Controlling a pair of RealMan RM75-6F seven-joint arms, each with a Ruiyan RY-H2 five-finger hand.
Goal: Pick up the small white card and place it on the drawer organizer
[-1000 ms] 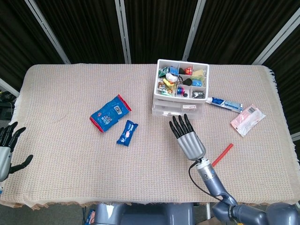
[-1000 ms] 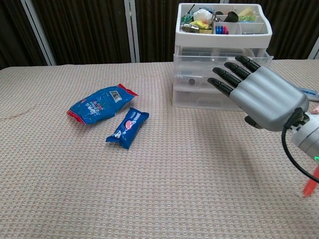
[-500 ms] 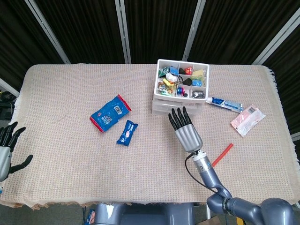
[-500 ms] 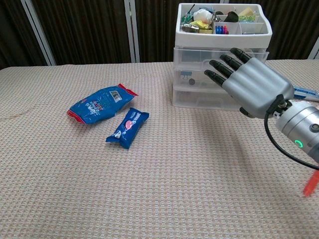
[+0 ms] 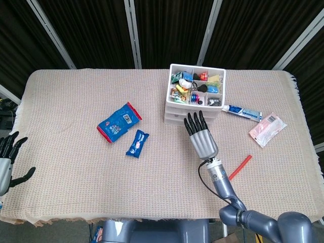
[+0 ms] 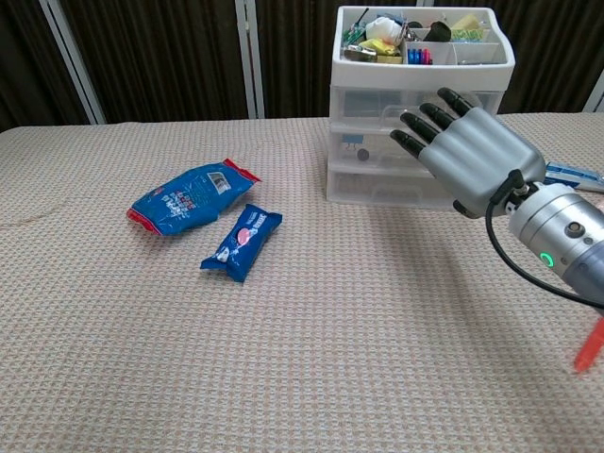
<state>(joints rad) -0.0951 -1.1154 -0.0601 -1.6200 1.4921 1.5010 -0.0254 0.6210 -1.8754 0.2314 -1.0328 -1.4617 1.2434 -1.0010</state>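
The right hand (image 5: 202, 140) hovered, fingers spread and empty, before the white plastic drawer organizer (image 5: 194, 94). The small white card was hidden behind it; groping unseen, the fingers might shove the drawers.

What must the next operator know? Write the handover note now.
Left hand: open, holds nothing, beside the left edge of the table.
Right hand: open, fingers spread, at the front of the drawer organizer; contact cannot be told.
Small white card: not visible in either view, possibly hidden behind the right hand.
Done: the organizer's open top drawer pushed shut.
Left: find the card, pick it up, place it on the organizer.
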